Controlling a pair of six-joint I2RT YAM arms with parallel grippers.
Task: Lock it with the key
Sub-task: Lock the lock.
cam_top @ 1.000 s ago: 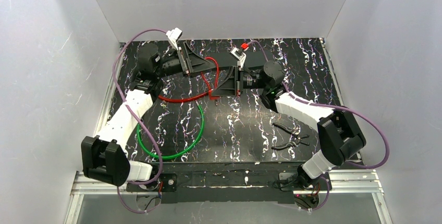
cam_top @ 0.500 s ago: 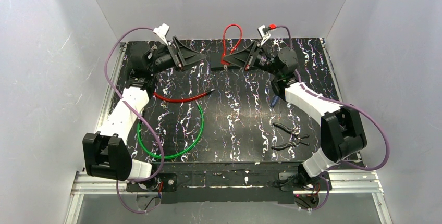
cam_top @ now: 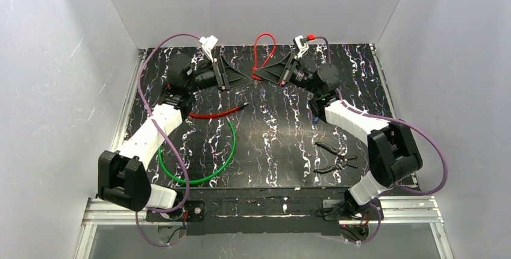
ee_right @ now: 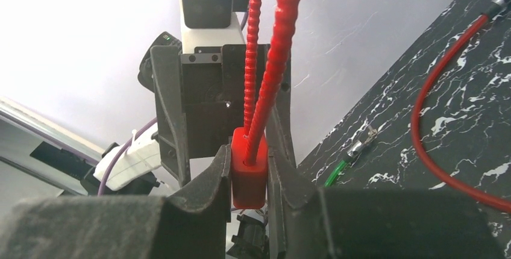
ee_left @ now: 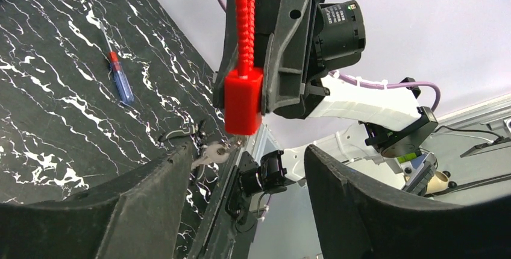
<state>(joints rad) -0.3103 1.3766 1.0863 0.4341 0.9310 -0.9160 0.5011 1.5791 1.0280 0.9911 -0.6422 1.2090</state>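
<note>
A red lock [ee_right: 248, 177] with a ribbed red cable loop [cam_top: 265, 45] hangs in the air at the back of the table, and my right gripper [ee_right: 248, 155] is shut on its body. In the left wrist view the lock [ee_left: 243, 103] hangs just above my left gripper [ee_left: 248, 150], whose jaws stand wide open. A small silver key [ee_left: 212, 153] sticks out below the lock, next to the left finger [ee_left: 175, 174], with nothing gripping it. In the top view the left gripper [cam_top: 246, 81] and right gripper [cam_top: 258, 77] face each other tip to tip.
A loose red cable [cam_top: 214, 113] and a green cable [cam_top: 208, 165] lie on the black marbled table [cam_top: 277, 144] at the left. Black pliers [cam_top: 334, 156] lie at the right. A blue screwdriver [ee_left: 119, 81] lies under the right arm.
The right gripper carried the lock from above the table's middle to the back. The left gripper drew away to the back left, then moved right to meet the lock.
</note>
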